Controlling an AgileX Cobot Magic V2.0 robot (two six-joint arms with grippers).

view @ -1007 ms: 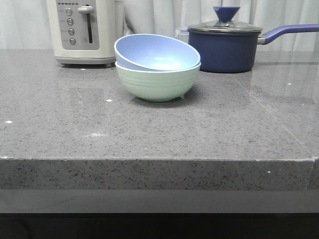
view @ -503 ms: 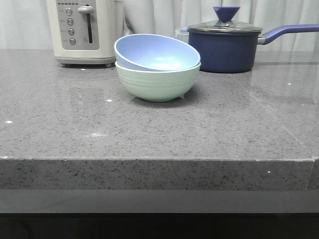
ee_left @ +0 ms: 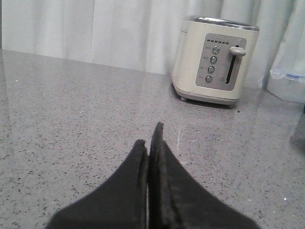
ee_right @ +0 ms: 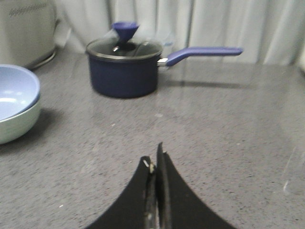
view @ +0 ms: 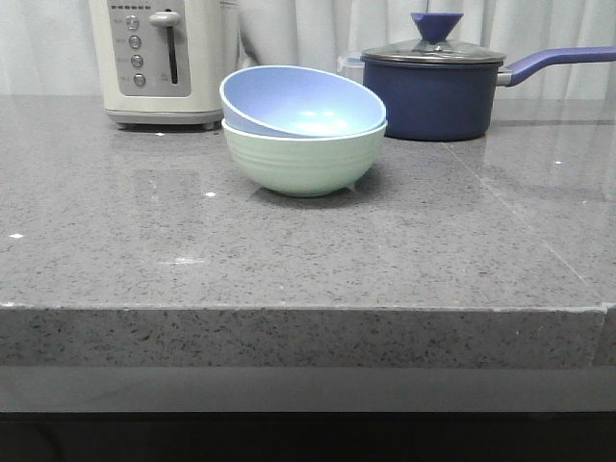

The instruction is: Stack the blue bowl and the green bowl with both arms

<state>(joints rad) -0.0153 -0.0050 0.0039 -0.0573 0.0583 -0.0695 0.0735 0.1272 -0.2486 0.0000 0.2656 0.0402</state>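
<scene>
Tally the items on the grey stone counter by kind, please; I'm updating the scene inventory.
Bowls: 2, a matte periwinkle-blue bowl resting tilted inside a matte pale mint-green bowl
Saucepans: 1, a dark navy lidded saucepan
Toasters: 1, a cream toaster
Clear plastic containers: 1, partly visible
Total: 5

Neither arm shows up in the front view, you only get them from the wrist cams. Left gripper point(ee_left: 148, 138) has its two black fingers pressed together w/ basically no gap, tips slightly uneven (one sticks out a bit further), holding nothing and hovering low over the surface. Right gripper point(ee_right: 154, 160) is the same deal: fingers closed against each other, just a thin seam btwn them, nothing pinched, tips pointing fwd and not touching anything.
</scene>
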